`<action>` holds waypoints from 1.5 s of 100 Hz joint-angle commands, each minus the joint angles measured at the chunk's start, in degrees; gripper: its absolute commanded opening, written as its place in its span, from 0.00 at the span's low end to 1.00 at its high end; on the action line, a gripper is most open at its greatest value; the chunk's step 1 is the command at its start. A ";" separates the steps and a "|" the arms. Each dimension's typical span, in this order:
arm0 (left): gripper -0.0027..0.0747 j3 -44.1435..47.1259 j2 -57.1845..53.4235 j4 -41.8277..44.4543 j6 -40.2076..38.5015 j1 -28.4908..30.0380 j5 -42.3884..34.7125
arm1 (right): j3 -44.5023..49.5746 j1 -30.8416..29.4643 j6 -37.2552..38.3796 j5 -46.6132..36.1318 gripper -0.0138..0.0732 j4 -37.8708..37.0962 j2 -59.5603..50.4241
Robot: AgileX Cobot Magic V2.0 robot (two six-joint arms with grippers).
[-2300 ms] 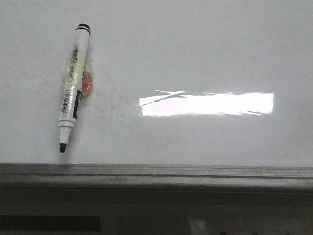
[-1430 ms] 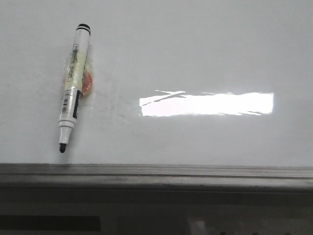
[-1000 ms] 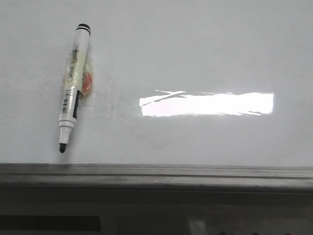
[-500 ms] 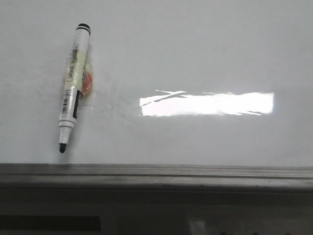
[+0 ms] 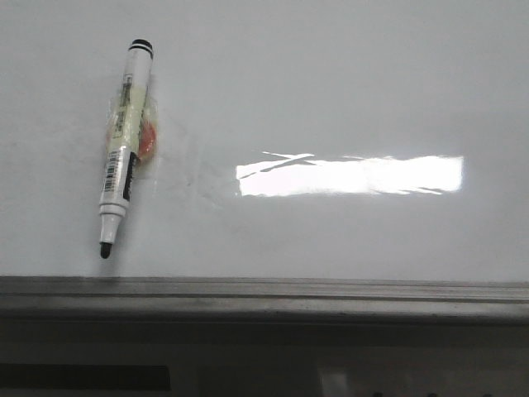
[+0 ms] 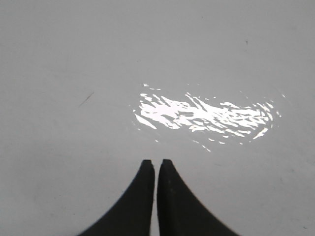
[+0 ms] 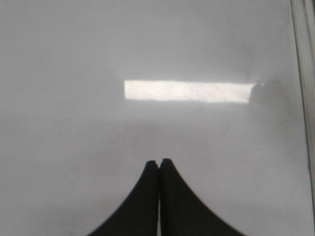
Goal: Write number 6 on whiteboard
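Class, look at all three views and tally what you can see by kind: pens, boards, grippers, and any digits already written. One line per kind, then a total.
Marker pens: 1, the marker pen, lying uncapped
Whiteboards: 1, the whiteboard
Grippers: 2, the left gripper and the right gripper, jaws shut, empty
Written digits: 0
Total: 4

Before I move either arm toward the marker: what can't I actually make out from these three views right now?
- Marker label: front view, print too small to read.
- Orange patch beside the marker: front view, blurred and partly covered by the barrel.
- Whiteboard under the glare: washed out in every view.
- Left gripper and right gripper: fingers closed, height above the board unclear.
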 commanded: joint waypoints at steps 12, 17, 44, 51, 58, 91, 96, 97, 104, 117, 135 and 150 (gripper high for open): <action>0.01 -11.77 7.89 -0.55 2.49 -0.14 2.07 | -6.21 -0.42 -0.44 -1.54 0.09 4.67 10.84; 0.06 -13.21 9.22 -0.55 6.72 -0.25 3.51 | -6.21 -0.42 -0.44 -2.72 0.09 4.67 12.40; 0.65 -12.74 14.94 -8.14 10.10 -0.28 -7.45 | -6.21 -0.42 -0.44 -2.77 0.09 4.67 16.30; 0.64 -12.74 16.66 -8.01 12.63 -1.46 -6.22 | -6.21 -0.42 -0.44 -2.88 0.09 4.67 16.30; 0.64 -12.74 18.08 -9.50 12.63 -3.85 -5.97 | -6.21 -0.42 -0.44 -2.88 0.09 4.67 16.30; 0.64 -12.74 29.32 -11.29 12.63 -27.61 -16.08 | -6.21 -0.42 -0.44 -2.62 0.09 4.67 16.30; 0.64 -12.74 31.62 -11.29 12.63 -31.23 -18.72 | -6.21 -0.42 -0.44 -2.62 0.09 4.67 16.30; 0.64 -12.74 32.32 -11.29 12.63 -32.23 -19.68 | -6.21 -0.42 -0.44 -2.62 0.09 4.67 16.30; 0.64 -12.74 35.93 -11.52 12.46 -36.72 -21.98 | -6.21 -0.42 -0.44 -2.62 0.09 4.67 16.30; 0.59 -13.19 43.52 -13.39 11.54 -43.33 -23.26 | -6.21 -0.42 -0.44 -2.62 0.09 4.67 16.30; 0.57 -13.19 51.72 -18.16 11.54 -49.50 -31.72 | -6.21 -0.42 -0.44 -2.62 0.09 4.67 16.30; 0.56 -14.59 56.10 -19.33 11.54 -51.54 -33.77 | -6.21 -0.42 -0.44 -2.80 0.09 4.67 16.30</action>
